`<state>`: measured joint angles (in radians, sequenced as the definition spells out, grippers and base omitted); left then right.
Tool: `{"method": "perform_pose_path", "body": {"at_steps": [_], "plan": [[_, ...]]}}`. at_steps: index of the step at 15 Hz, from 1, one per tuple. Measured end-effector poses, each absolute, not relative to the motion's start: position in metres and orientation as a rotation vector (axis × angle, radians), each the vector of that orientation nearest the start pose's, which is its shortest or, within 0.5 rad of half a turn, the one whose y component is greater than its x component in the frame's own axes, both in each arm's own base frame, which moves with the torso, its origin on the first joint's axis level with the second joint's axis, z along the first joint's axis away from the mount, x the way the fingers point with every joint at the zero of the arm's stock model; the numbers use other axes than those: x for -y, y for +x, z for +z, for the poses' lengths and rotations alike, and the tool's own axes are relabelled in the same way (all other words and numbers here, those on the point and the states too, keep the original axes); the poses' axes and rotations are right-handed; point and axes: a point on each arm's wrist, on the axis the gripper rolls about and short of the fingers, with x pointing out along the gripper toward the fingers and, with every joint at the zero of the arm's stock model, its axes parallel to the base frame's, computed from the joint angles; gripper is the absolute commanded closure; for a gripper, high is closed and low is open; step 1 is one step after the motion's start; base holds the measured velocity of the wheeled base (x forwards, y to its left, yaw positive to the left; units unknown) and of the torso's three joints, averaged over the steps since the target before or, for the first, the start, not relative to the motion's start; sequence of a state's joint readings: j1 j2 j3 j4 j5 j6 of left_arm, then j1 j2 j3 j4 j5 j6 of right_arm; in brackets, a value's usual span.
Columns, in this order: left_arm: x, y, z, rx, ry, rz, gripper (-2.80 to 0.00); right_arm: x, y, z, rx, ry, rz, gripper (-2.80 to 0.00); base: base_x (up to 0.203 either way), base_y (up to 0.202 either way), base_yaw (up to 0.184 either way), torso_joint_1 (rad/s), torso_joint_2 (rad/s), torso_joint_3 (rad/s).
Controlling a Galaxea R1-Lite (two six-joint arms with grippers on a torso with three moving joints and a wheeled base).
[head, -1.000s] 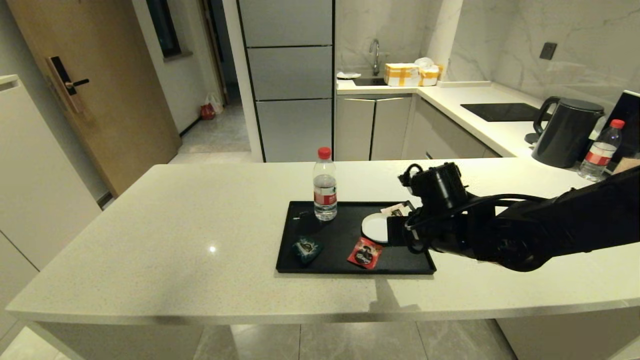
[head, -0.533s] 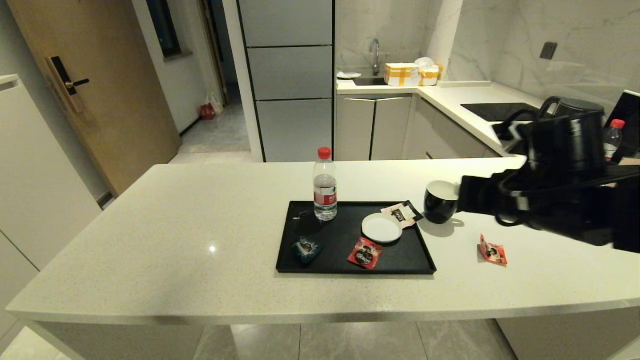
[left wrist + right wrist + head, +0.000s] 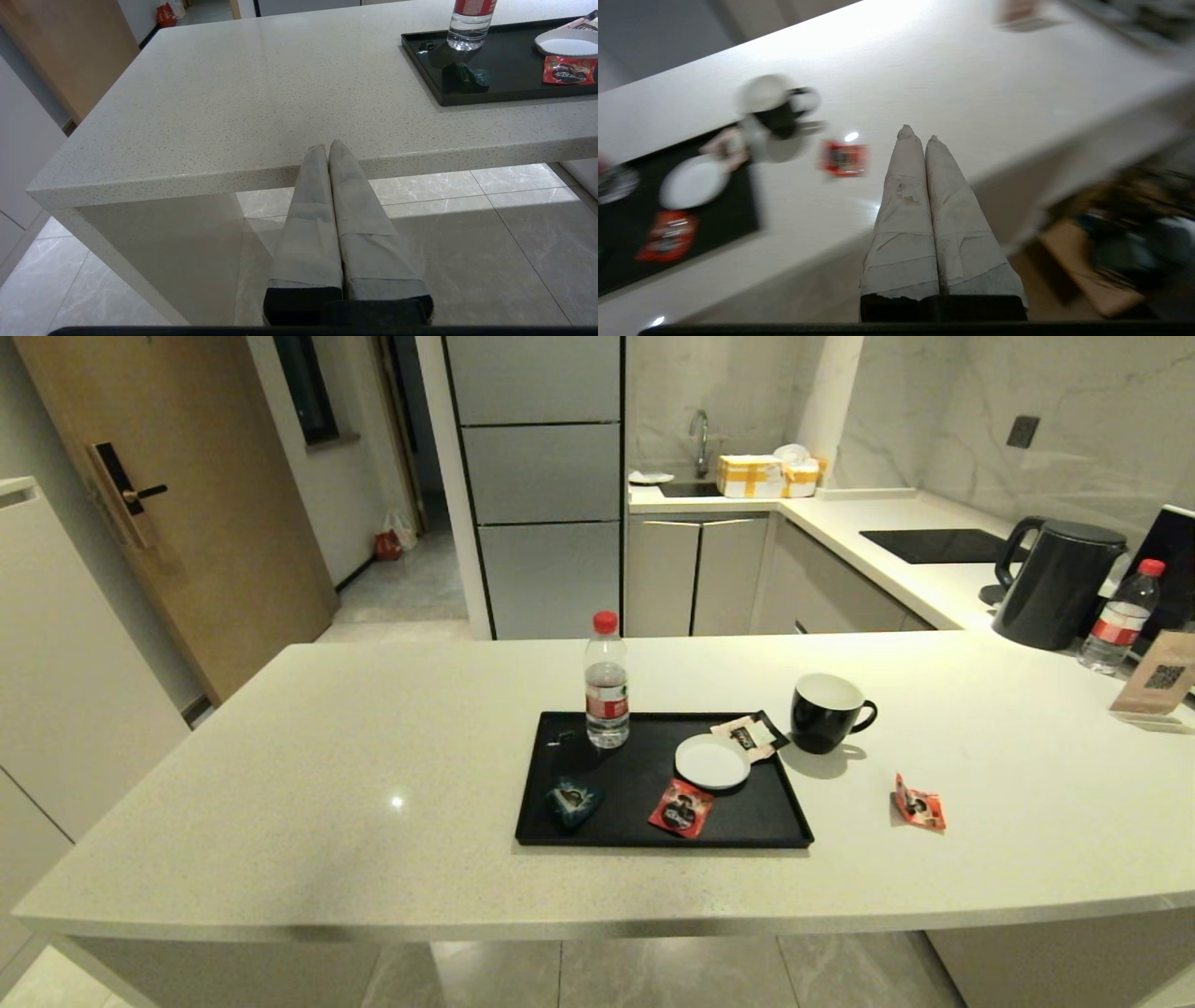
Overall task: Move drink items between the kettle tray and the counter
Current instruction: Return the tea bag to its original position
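1. Your counter fills the head view; neither arm shows there.
2. The kettle tray lies mid-counter, holding one red sachet.
3. The mug stands upright on the counter, just beside the tray's right edge.
4. A second red sachet lies on the counter, right of the mug.
5. Your left gripper hangs below the counter edge, fingers pressed together, empty.
6. Your right gripper, likewise pressed together and empty, sits off the counter's edge; that view is smeared.

One mug, two red sachets, two water bottles, one tray
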<state>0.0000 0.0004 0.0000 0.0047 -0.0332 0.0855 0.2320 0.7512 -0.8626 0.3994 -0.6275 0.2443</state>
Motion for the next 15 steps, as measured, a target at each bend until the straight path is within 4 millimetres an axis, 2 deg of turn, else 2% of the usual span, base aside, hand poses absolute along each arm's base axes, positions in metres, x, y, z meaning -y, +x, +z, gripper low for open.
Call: {"method": "perform_pose_path", "body": {"at_steps": [2,4,5,6,8,12,13,15], "plan": [[0.001,-0.023,0.075,-0.004,0.085,-0.033,0.00,0.017,-0.020,0.255,-0.173,0.065,-0.531,0.00,0.000,0.000,0.000,0.000,0.00,0.000],[0.001,-0.023,0.075,-0.004,0.085,-0.034,0.00,0.019,-0.072,0.225,-0.134,0.004,-0.597,0.00,0.000,0.000,0.000,0.000,0.00,0.000],[0.001,-0.023,0.075,-0.003,0.085,-0.034,0.00,0.019,-0.088,0.207,-0.125,-0.004,-0.617,0.00,0.000,0.000,0.000,0.000,0.00,0.000],[0.001,-0.023,0.075,-0.004,0.085,-0.034,0.00,0.017,-0.095,0.189,-0.113,0.022,-0.615,0.00,0.000,0.000,0.000,0.000,0.00,0.000],[0.001,-0.023,0.075,-0.004,0.085,-0.035,0.00,0.013,-0.088,0.161,-0.076,0.075,-0.506,0.00,0.000,0.000,0.000,0.000,0.00,0.000],[0.001,-0.023,0.075,-0.003,0.085,-0.034,0.00,0.005,-0.041,0.101,-0.066,0.019,-0.236,0.00,0.000,0.000,0.000,0.000,0.00,0.000],[0.001,-0.023,0.075,-0.003,0.085,-0.034,0.00,0.004,-0.032,0.093,-0.010,-0.006,-0.170,0.00,0.000,0.000,0.000,0.000,0.00,0.000],[0.001,-0.023,0.075,-0.004,0.084,-0.034,0.00,0.002,-0.026,0.094,0.128,-0.048,-0.072,0.00,0.000,0.000,0.000,0.000,0.00,0.000]]}}
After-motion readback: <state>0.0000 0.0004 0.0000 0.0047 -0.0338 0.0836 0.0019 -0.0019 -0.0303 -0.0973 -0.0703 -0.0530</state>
